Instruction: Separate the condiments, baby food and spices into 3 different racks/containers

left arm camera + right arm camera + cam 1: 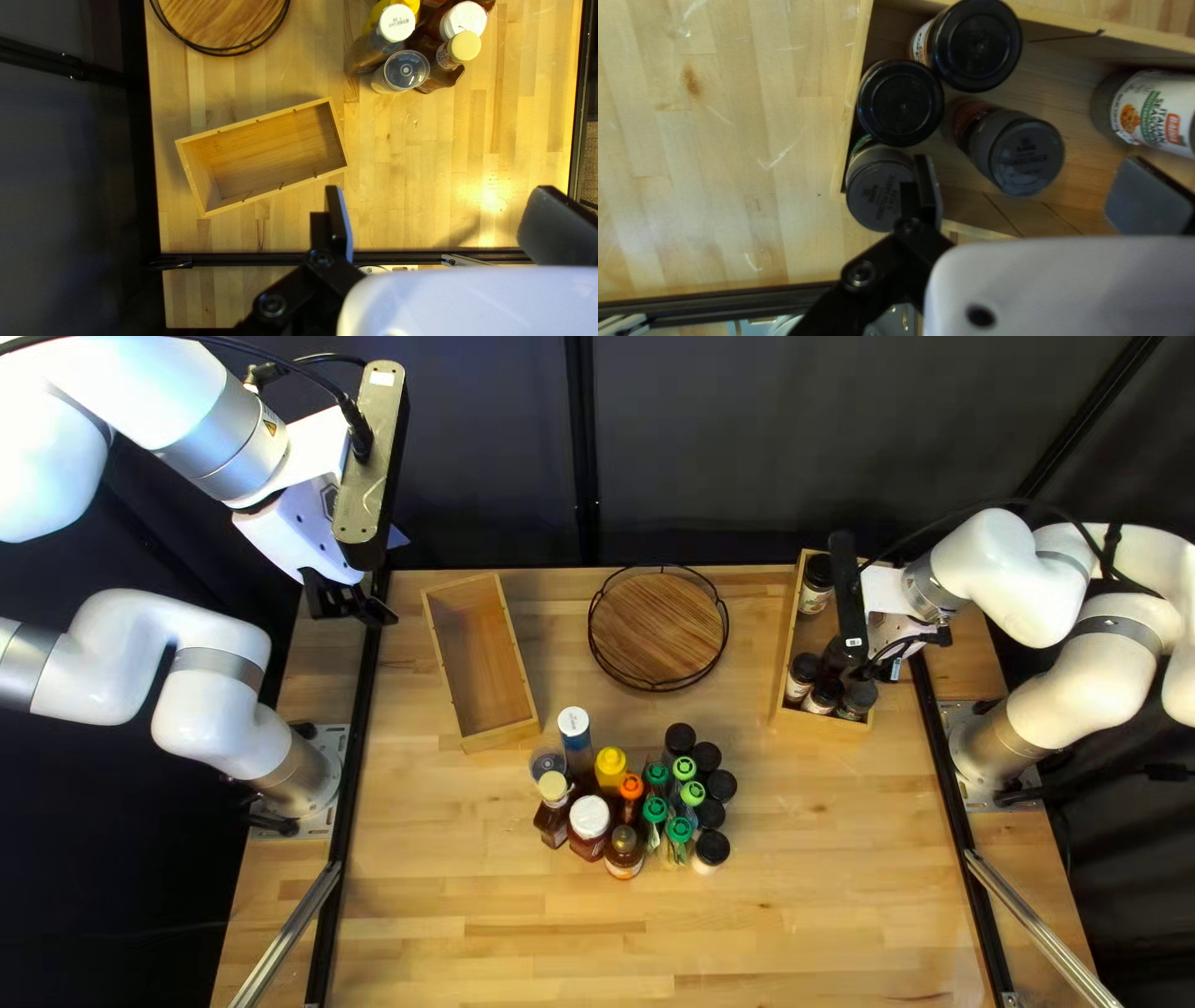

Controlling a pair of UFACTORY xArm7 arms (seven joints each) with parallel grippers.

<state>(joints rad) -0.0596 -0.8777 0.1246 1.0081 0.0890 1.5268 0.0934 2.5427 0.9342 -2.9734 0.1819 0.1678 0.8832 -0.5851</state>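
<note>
Racking spices, apparently: right gripper [1028, 178] is hovering over the box [822, 723], left gripper [441, 194] well left of it, both jaws parted. Jars [901, 102] are sitting inside, loose jars [711, 848] leftward; next move is requiring clear retreat.

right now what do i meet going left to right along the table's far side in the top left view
Left gripper, empty wooden box, round wooden tray with wire rim, second wooden box with jars inside.
</note>
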